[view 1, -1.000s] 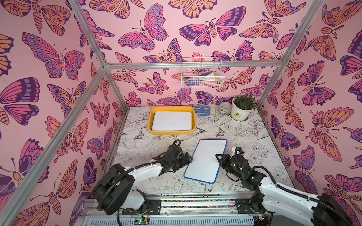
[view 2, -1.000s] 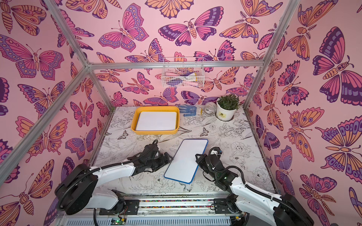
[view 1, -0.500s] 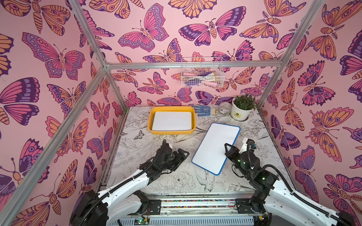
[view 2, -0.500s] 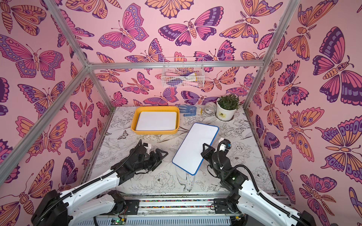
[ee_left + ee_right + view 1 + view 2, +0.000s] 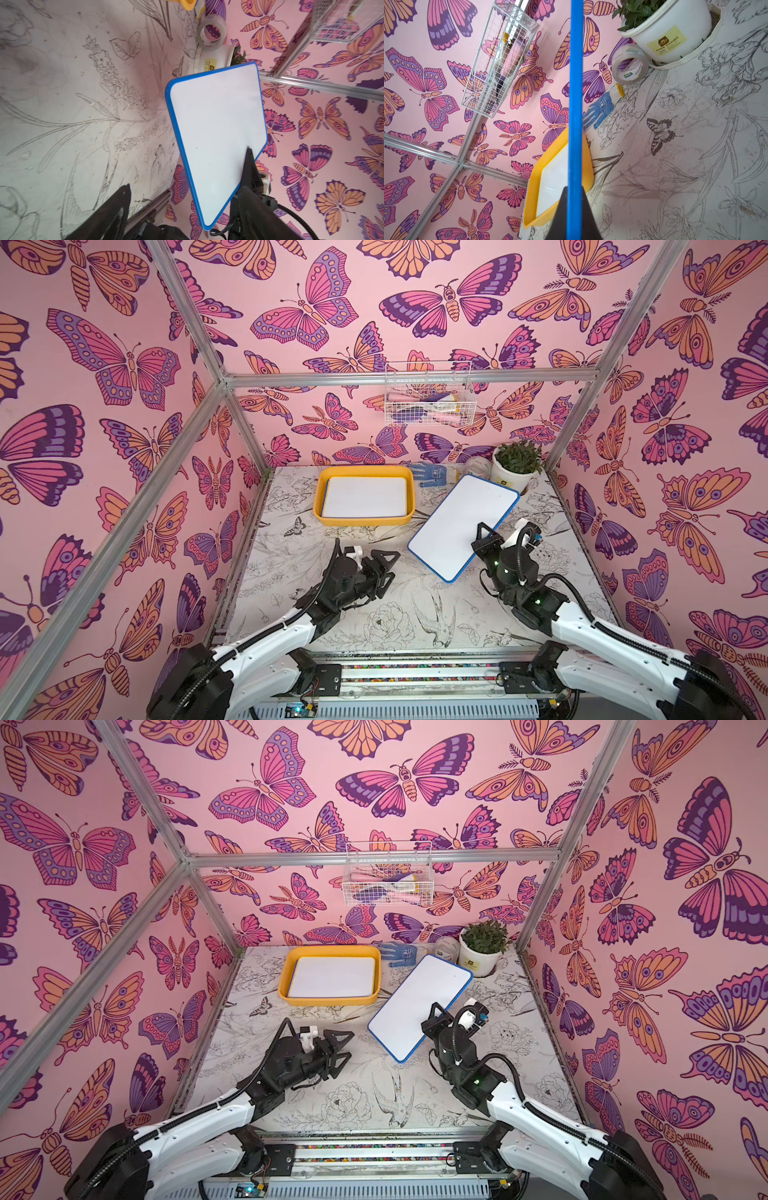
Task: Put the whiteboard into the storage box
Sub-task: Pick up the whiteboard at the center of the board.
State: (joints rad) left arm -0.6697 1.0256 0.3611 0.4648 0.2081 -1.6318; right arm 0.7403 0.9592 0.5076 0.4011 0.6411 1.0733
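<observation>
We find the right tool (image 5: 484,536) clenched on one long edge of the blue-rimmed whiteboard (image 5: 457,526), near its middle. In the right wrist view we look along that rim edge-on, with a black finger on either side of it. The whiteboard is held up and tilted, its white face toward both top views. It appears clear of the bench (image 5: 374,626), though from above we cannot be sure of its low corner. It hangs just to the right of the storage box (image 5: 319,499), not in it, with its far end near the potted plant (image 5: 515,472).

The storage box sits at the back of the bench, yellow-orange, with another white board (image 5: 365,497) lying flat inside.

We note the left tool (image 5: 388,570) released, jaws wide apart, nothing between them. It is well above the bench in front of the storage box, not touching the held whiteboard.

Along the back wall lie a blue glove (image 5: 432,475) and a roll of tape (image 5: 478,466). A wire basket (image 5: 430,400) hangs above them.
</observation>
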